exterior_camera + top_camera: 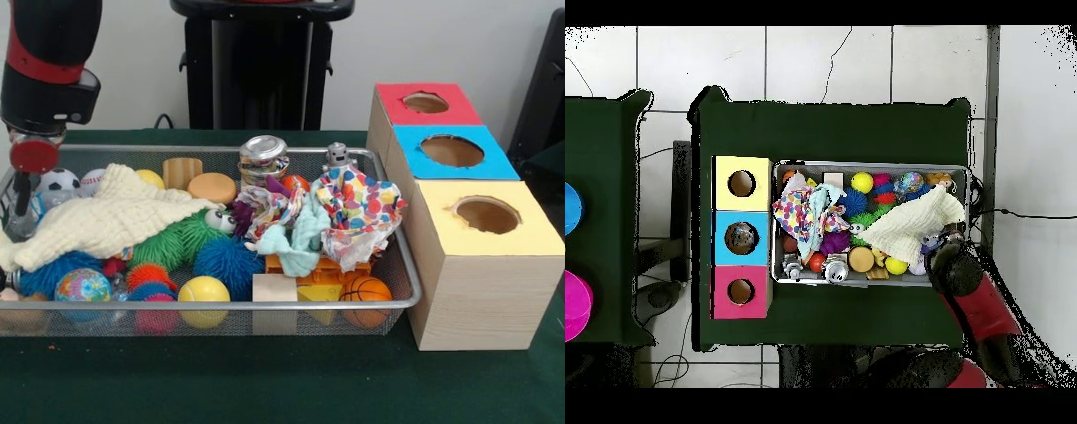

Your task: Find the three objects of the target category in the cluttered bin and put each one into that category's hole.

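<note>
Search step: your gripper dips into wire bin corner beside soccer ball and cream cloth; jaw state cannot tell. Target category unclear; balls scattered through clutter. Next: pick target, carry to boxes' holes.

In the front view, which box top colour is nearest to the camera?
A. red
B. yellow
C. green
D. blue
B: the yellow-topped box stands at the front of the row beside the wire basket, with the blue-topped box behind it and the red-topped box farthest back.
</note>
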You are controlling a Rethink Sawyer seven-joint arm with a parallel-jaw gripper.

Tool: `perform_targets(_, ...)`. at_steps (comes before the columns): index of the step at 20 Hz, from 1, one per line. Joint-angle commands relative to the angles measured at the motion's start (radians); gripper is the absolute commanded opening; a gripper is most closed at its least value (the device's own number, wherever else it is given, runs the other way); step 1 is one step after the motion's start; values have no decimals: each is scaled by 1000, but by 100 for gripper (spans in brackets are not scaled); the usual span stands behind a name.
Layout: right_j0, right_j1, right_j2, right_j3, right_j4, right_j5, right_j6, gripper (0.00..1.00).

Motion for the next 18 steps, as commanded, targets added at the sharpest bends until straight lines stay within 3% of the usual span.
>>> perform_targets(1, 6, 31, 101, 92, 53, -26, 292, 100)
perform_targets(10, 43, 39, 84, 97, 101, -34, 292, 100)
perform_targets(14, 82, 39, 55, 65, 141, 21, 267, 100)
perform_targets(18, 49, 44, 82, 57, 128, 8, 243, 100)
